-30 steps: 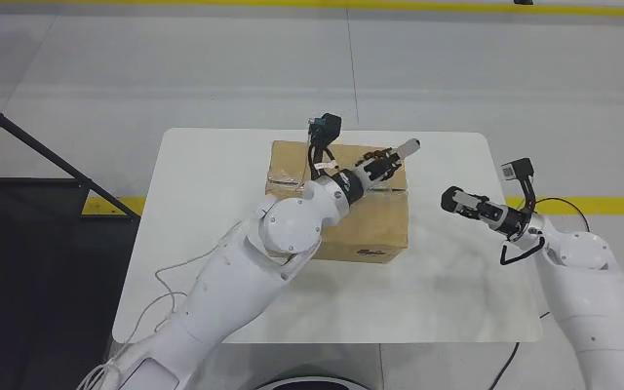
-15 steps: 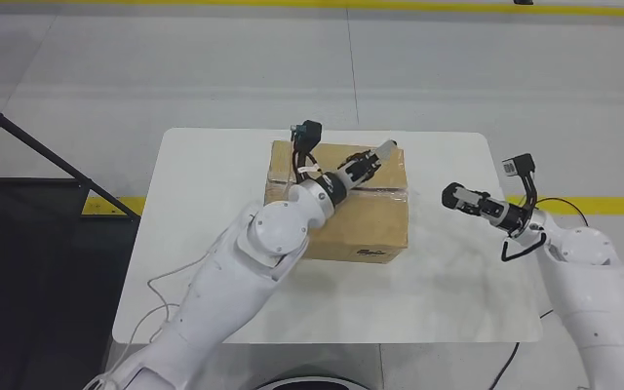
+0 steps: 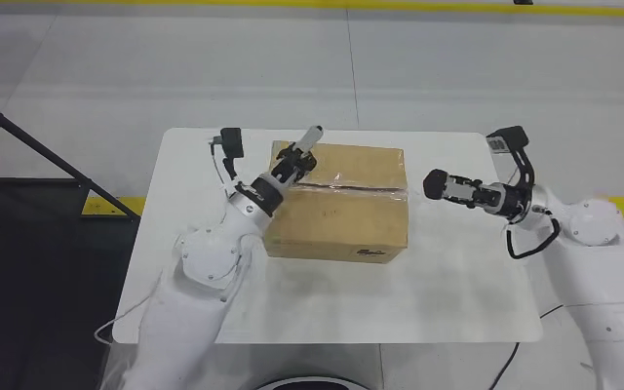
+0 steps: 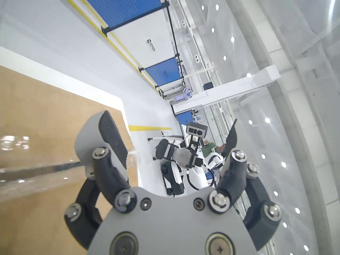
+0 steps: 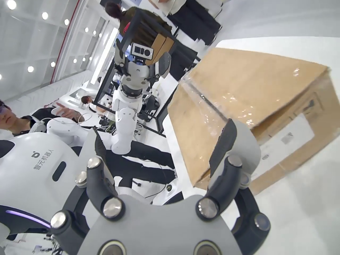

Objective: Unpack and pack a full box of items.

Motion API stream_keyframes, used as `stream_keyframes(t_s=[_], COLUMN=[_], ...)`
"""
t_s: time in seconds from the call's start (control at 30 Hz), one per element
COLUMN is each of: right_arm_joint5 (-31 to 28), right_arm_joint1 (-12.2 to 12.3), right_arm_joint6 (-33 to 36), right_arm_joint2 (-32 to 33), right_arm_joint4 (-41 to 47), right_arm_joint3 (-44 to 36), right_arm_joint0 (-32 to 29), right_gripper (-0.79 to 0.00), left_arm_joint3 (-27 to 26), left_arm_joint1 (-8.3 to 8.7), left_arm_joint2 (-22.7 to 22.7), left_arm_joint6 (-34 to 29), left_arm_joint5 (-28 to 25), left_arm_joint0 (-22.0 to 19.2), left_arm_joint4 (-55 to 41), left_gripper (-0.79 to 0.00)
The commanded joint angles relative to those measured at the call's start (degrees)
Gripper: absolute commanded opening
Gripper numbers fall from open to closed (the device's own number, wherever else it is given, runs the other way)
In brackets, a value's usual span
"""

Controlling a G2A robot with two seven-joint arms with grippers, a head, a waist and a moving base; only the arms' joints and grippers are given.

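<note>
Top view | brown rectangular cardboard box [image 3: 336, 200] sitting taped shut on white table [image 3: 439, 283], long axis running left-right | left gripper [image 3: 304, 144], spread wide, hanging nearer, over box's left seam end | right gripper [image 3: 434, 183], also wide, hanging off box's right end

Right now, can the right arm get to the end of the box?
Probably yes: the right end effector hangs open just off the near end of the box, with bare table between them.
</note>
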Motion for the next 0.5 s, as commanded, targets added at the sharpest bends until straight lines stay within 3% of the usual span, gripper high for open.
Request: stream_keyframes(t_s=[0.0,0.27,0.47], right_arm_joint5=[2.4,6.3,7.2], right_arm_joint1=[-0.5,-3.2,-4.9], right_arm_joint6=[0.9,-0.2,-1.4], right_arm_joint2=[-2.2,-10.0,-13.8], right_arm_joint4=[0.0,0.2,0.0], right_arm_joint3=[0.6,7.5,12.2], right_arm_joint0=[1.8,7.7,10.1], right_gripper=[0.0,0.0,0.0], left_arm_joint3=[-0.8,-0.2,2.8], left_arm_joint1=[0.31,1.28,1.52], left_arm_joint2=[-2.9,-10.7,-10.6], left_arm_joint6=[0.8,3.8,2.0], left_arm_joint5=[-2.1,-5.4,-6.1], left_arm_joint0=[2.4,8.8,10.2], left_arm_joint4=[-0.8,1.4,1.0], left_gripper=[0.0,0.0,0.0])
